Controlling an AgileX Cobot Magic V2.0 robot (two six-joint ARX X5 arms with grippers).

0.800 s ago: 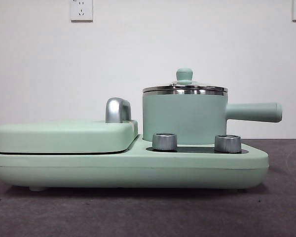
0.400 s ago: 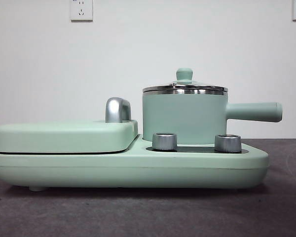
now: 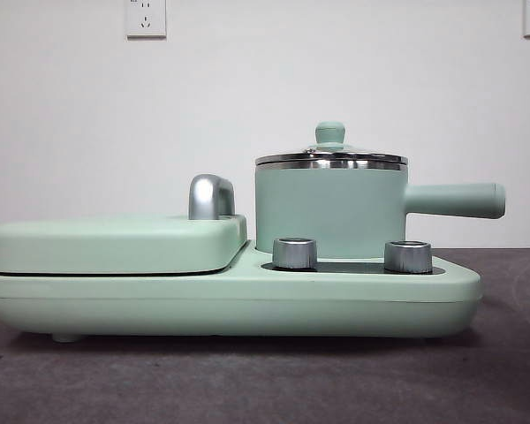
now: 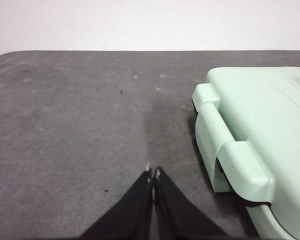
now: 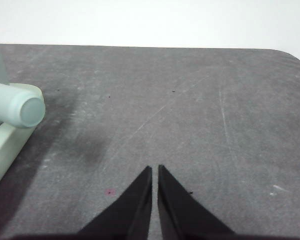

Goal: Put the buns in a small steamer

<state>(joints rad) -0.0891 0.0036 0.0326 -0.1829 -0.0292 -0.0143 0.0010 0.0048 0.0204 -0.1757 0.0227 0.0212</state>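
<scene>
Two grippers wait over bare gray tabletop (image 3: 265, 389), one at each end of a mint-green cooker base (image 3: 230, 305) that spans most of the front view. On the base's left half lies a flat griddle lid (image 3: 115, 245), closed, with a chrome handle (image 3: 210, 196) rising at its inner back corner. On the right half stands the steamer (image 3: 331, 208), upright, its steel-rimmed lid (image 3: 331, 160) seated on the rim and topped by a green knob (image 3: 330, 133). Its straight handle (image 3: 455, 200) points toward the base's right end. Two steel dials (image 3: 295, 253) sit on the base just before the steamer.

No buns show in any view, so their place cannot be told.

Left gripper (image 4: 153, 172): jaws pressed together, holding nothing, low over the tabletop just beside the base's left end, where the griddle lid's hinged edge (image 4: 230, 160) shows. Right gripper (image 5: 154, 169): jaws together but for a thin slit, holding nothing, over the tabletop near the right end, with the steamer handle's round tip (image 5: 30, 111) off to one side, apart from it.
</scene>
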